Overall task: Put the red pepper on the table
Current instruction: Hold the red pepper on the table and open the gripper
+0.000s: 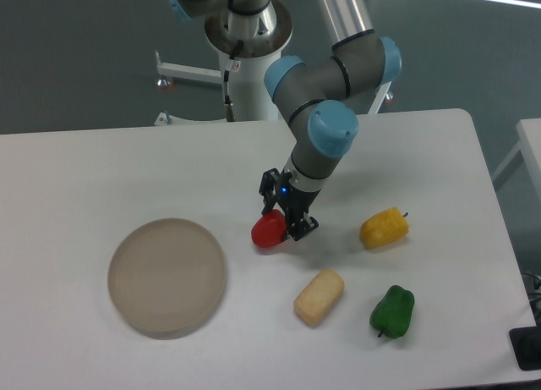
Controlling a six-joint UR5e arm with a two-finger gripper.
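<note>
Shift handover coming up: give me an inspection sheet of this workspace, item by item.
Surface: white table, rounded corners, no spills seen.
Job's things: red pepper low at the table's middle, right of the plate; contact with the table cannot be told.
Clutter: round beige plate; yellow pepper; green pepper; pale bread-like block.
Grippers: tool around the red pepper's right side; grip or release cannot be told.
Cables: one along the arm's base column.
Surroundings: dark floor, white frame parts behind.
</note>
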